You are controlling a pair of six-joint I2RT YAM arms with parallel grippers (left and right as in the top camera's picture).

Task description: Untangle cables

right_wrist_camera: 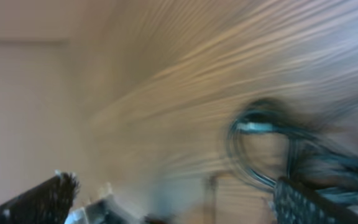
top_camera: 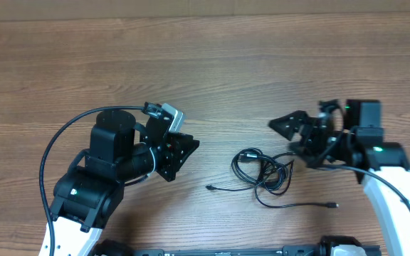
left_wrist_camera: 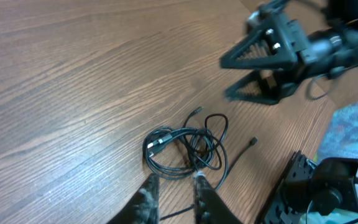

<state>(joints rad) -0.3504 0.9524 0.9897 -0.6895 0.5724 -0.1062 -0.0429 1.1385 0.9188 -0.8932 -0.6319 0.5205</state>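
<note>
The cables (top_camera: 263,173) lie as a loose black tangle on the wood table (top_camera: 212,64), between my two arms. One plug end (top_camera: 210,188) points left and another (top_camera: 333,205) trails right. In the left wrist view the coil (left_wrist_camera: 185,149) lies just beyond my left gripper (left_wrist_camera: 176,190). Its fingers (left_wrist_camera: 146,196) stand a narrow gap apart over bare wood, and one thin strand crosses beneath them. My right gripper (top_camera: 295,141) hangs wide open just right of the tangle, with nothing in it. Its own view is motion-blurred, with the coil (right_wrist_camera: 260,149) above the right gripper (right_wrist_camera: 176,199).
A thick black arm wire (top_camera: 48,160) loops out to the left of my left arm. A black mounting frame (left_wrist_camera: 300,186) and a blue object (left_wrist_camera: 353,124) sit off the table's near right side. A black base (top_camera: 262,250) runs along the front edge.
</note>
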